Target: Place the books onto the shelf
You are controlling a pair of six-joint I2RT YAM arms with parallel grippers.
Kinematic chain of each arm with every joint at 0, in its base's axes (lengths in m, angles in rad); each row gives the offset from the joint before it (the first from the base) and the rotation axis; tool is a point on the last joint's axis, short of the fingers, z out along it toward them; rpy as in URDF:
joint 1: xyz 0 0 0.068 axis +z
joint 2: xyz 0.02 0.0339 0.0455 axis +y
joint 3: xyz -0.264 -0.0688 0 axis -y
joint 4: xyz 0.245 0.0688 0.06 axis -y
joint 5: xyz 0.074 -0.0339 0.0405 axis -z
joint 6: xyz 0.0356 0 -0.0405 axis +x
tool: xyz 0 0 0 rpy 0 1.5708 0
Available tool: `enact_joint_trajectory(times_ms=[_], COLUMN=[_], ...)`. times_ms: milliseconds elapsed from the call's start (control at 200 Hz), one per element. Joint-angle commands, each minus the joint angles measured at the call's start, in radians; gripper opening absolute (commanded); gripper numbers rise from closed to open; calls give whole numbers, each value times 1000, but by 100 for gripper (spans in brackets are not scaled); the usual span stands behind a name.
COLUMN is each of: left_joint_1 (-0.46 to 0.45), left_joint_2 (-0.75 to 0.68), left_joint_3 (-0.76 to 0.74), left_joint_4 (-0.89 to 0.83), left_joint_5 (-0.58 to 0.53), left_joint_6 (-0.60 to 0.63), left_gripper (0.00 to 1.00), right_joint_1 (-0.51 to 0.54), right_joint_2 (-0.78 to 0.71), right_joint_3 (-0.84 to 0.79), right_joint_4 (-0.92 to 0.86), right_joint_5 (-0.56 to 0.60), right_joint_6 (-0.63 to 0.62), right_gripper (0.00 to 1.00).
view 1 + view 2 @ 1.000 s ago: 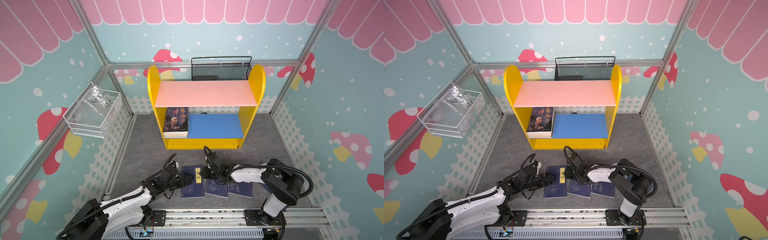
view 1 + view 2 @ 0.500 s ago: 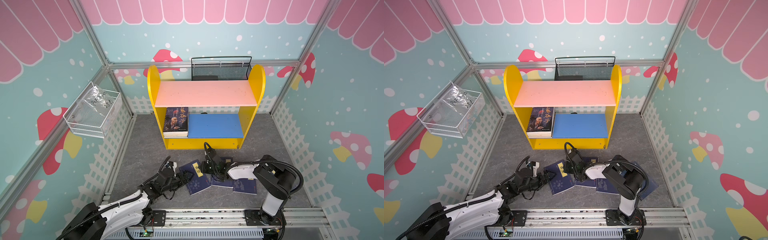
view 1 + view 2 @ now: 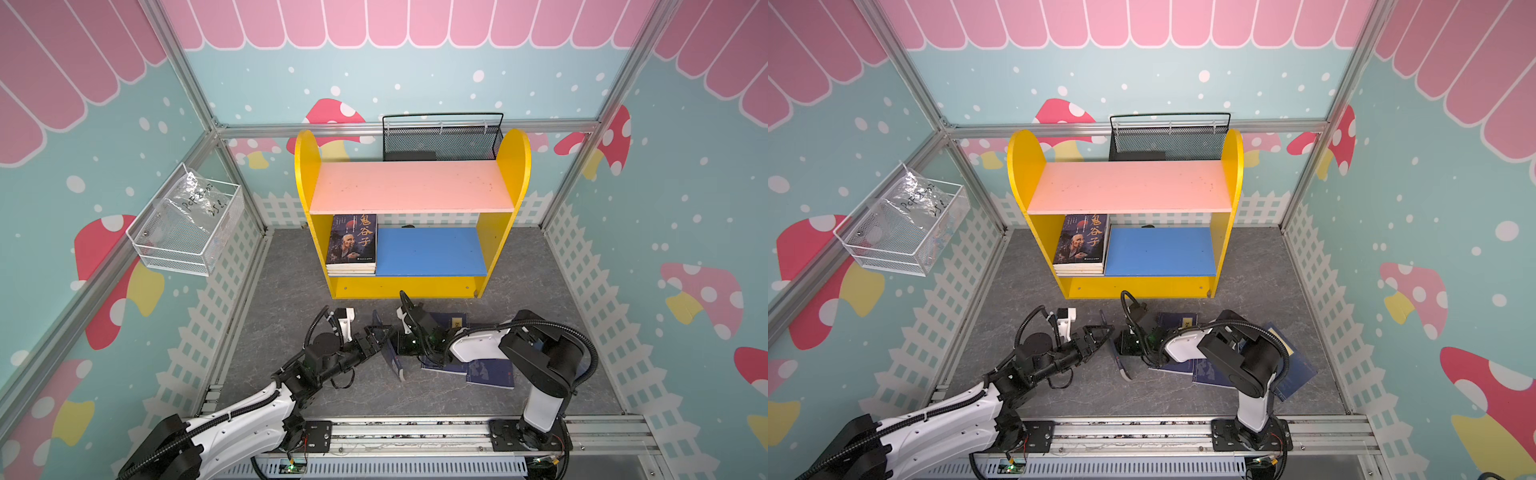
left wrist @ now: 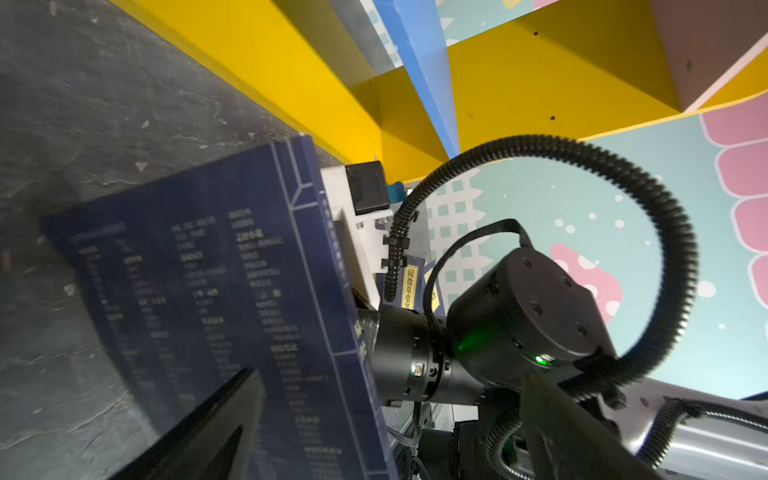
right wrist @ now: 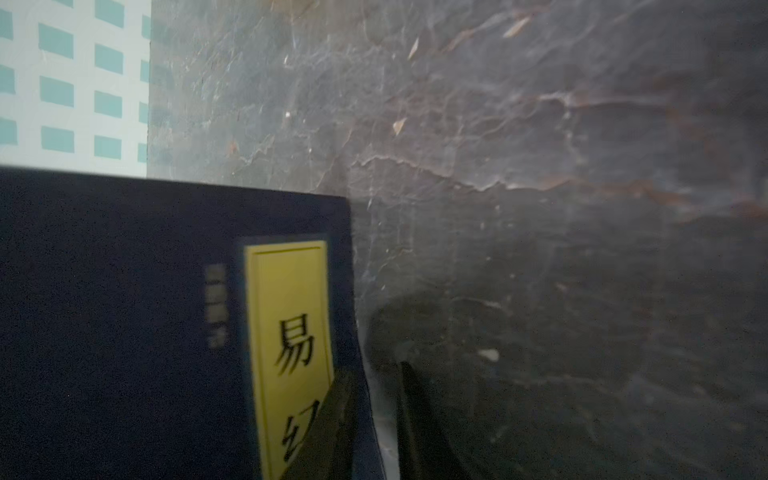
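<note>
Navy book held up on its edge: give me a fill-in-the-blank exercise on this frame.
The right gripper is ____ on the navy book.
The left gripper, at the same book, has its jaws ____.
The stack of books in the shelf lies on the ____ lower board.
The ____ mesh basket stands behind the shelf.
Missing words: shut; open; blue; black.

Walls point(image 3: 415, 83) teal with white dots, pink scalloped band point(image 3: 374, 20) up top, red mushroom prints point(image 3: 702, 291), white picket-fence strip point(image 3: 582, 270) along the base. Floor point(image 3: 291, 299) grey stone-look. Aluminium profile frame point(image 3: 185, 70) at the corners. White wire basket point(image 3: 183, 249) on left wall, clear bag point(image 3: 191, 203) inside. Black mesh basket point(image 3: 440, 141) at back wall. Lighting even.
</note>
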Motion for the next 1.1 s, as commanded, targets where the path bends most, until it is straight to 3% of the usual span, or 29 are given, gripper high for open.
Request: enact_joint_trajectory(times_ms=[0,255,550,745,936,1001,1096], left_joint_1=[-4,-4,-4,-4,-4,-4,-4], left_joint_2=[22,3,-49,-52,-50,-51,-52], left_joint_3=[-4,47,134,166,190,203,216], left_joint_4=[-27,-239,-504,-615,-676,-699,-726], left_joint_5=[-18,-52,-100,-112,-125,-133,-143], left_joint_6=[-25,6,42,54,66,80,90], left_gripper=[97,92,80,68,44,42,30], right_joint_1=[12,13,12,12,13,12,11], right_joint_2=[63,64,60,53,43,36,24], right_joint_3=[-28,-24,-10,-2,-5,-9,-6], right_joint_4=[-171,-171,-171,-169,-159,-149,-142], right_joint_5=[-43,-44,-48,-52,-55,-58,-59], right_joint_6=[8,2,-6,-12,-12,-12,-18], right_gripper=[22,21,21,21,22,22,25])
